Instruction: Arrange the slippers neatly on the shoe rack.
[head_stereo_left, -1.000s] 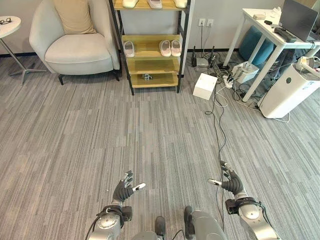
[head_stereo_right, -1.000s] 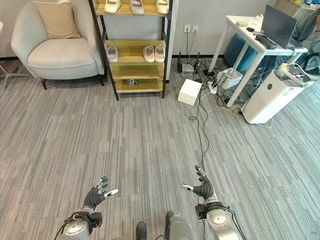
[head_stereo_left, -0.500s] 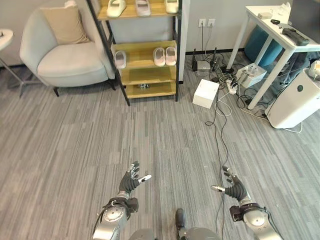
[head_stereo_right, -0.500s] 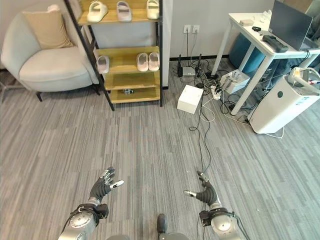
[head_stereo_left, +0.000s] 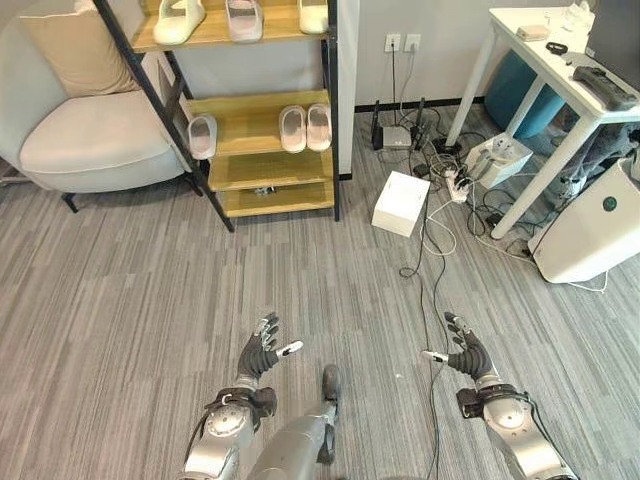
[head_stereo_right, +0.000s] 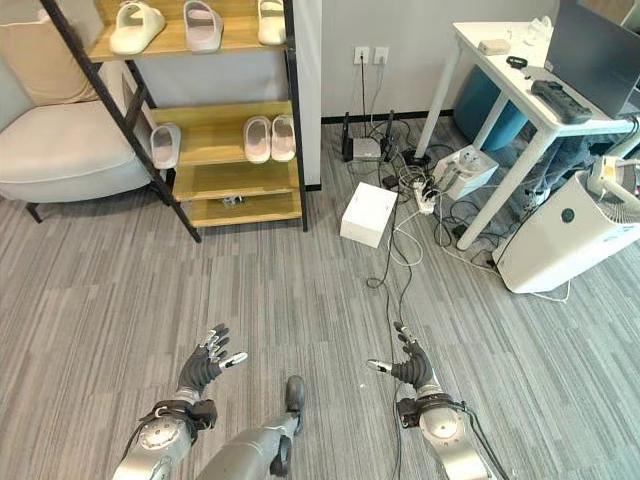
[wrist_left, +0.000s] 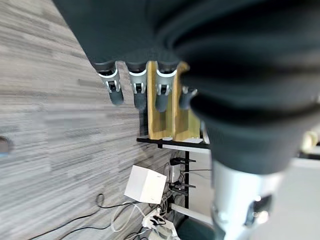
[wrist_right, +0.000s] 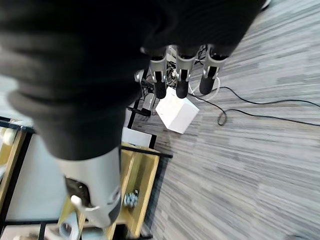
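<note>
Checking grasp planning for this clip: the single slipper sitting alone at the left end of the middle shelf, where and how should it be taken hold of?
Judging from its pose, take the lone slipper by its near end, which hangs slightly over the front edge of the shoe rack, coming from the open front. The black frame post beside it blocks a side approach. Both the left hand and right hand are open and still far off.

No legible text, labels, numbers or signs in any view. White box (head_stereo_left: 400, 203) on the floor: faces plain, no print discernible. White appliance (head_stereo_left: 590, 230) beside the table (head_stereo_left: 545, 75): one small dark round mark on its front, too small to read. Slippers (head_stereo_left: 305, 127) and shoe rack (head_stereo_left: 262, 110): no markings visible. Wall sockets (head_stereo_left: 402, 42): unmarked.
</note>
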